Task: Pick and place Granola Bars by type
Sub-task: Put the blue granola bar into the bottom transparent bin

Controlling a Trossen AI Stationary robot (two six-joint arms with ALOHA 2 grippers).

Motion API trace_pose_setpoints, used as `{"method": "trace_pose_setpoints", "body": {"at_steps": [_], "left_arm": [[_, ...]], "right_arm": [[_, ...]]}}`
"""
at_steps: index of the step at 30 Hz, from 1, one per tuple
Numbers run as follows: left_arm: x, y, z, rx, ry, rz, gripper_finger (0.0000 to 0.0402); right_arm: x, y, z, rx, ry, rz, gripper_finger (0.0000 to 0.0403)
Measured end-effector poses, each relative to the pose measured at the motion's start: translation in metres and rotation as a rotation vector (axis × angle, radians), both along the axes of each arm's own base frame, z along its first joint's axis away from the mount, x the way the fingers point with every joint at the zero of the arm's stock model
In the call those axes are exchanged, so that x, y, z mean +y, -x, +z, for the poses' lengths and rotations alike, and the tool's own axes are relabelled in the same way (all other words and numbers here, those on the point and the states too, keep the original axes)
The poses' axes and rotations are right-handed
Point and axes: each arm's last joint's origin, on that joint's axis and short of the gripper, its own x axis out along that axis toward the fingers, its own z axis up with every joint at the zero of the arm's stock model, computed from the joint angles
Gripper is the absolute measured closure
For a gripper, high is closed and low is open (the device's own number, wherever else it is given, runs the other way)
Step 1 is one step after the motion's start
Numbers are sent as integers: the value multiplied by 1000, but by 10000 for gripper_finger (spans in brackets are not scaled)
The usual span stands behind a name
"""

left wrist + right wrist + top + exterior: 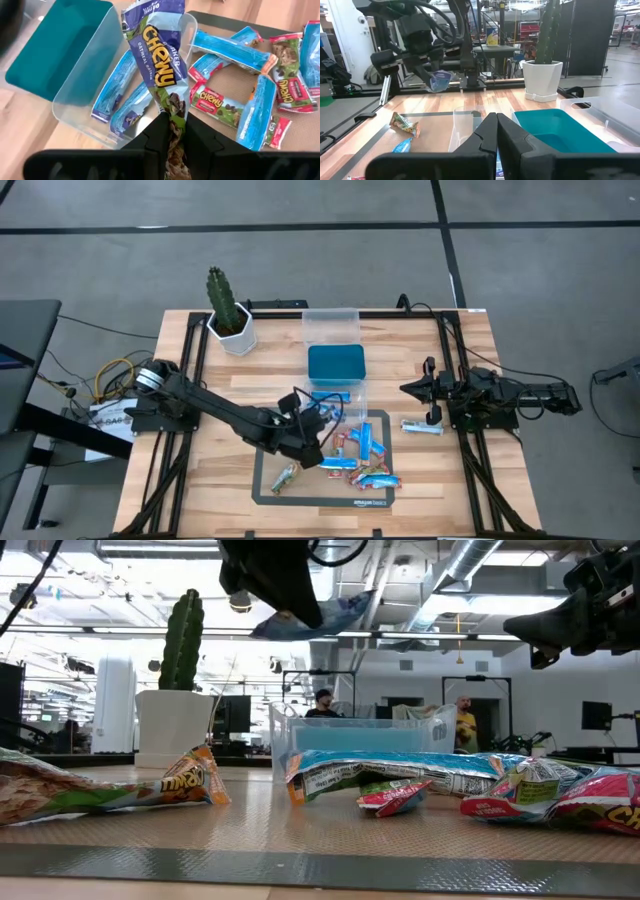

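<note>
Left gripper [172,131] clamps a purple Chewy bar [159,60], its lower end hidden between the fingers, above a clear tub [75,95]; right gripper [495,131] fingers together.

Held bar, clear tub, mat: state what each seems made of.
Held bar: thin plastic-film wrapper, glossy, by its crinkles and sheen; shut between the left gripper's fingers.
Clear tub: likely rigid plastic, see-through walls with a smooth rim.
Mat: possibly silicone, tan centre with dark border, lying flat; material uncertain.

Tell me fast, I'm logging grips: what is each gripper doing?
Left gripper: closed on a purple Chewy bar, above the clear tub.
Right gripper: closed, empty, at the table's right side.
</note>
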Motion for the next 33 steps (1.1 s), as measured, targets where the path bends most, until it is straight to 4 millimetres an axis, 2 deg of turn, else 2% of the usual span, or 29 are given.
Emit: {"method": "trace_pose_setpoints", "body": {"at_steps": [4,7,14,22,28,33], "left_arm": [[4,-2,0,7,-21,-10,356],[16,-6,1,13,-54,-5,356],[58,-20,2,73,-114,-75,356],[103,-27,-6,221,-129,-262,356],[114,-29,-15,298,-175,-342,356],[114,-29,-13,294,-220,-334,350]], "right_arm": [[0,0,0,0,0,0,403],[0,0,0,0,0,0,403],[0,0,0,0,0,0,403],[0,0,0,-1,0,0,403],[0,0,0,-1,0,0,403],[0,0,0,-1,0,0,403]]}}
